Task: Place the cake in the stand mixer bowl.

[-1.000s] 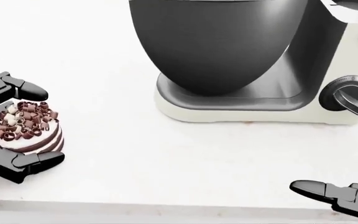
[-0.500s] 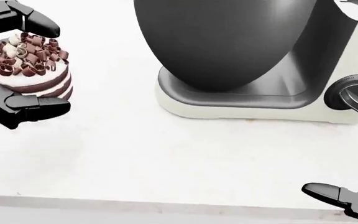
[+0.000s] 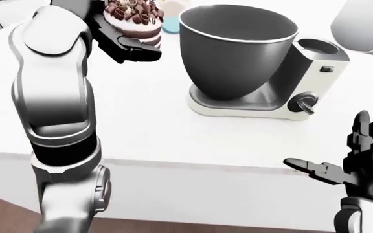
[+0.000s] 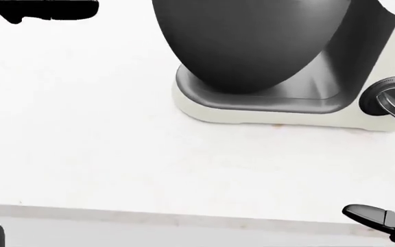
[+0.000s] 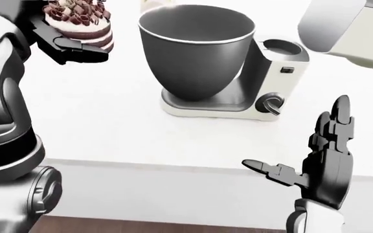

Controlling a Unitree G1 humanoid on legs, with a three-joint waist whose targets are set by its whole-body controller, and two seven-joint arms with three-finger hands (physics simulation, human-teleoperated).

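1. The bowl is rendered as dark brushed-looking metal, satin rather than mirror-glossy, with a brighter polished rim.
2. The mixer body is shown in smooth cream plastic; its dial is done in dark, slightly shiny plastic.
3. The counter is given a smooth, matt white finish.
4. The left arm is covered in glossy silver-grey shells.
5. The right hand is finished in matt black plastic.
6. The cake is topped with rough chocolate curls.
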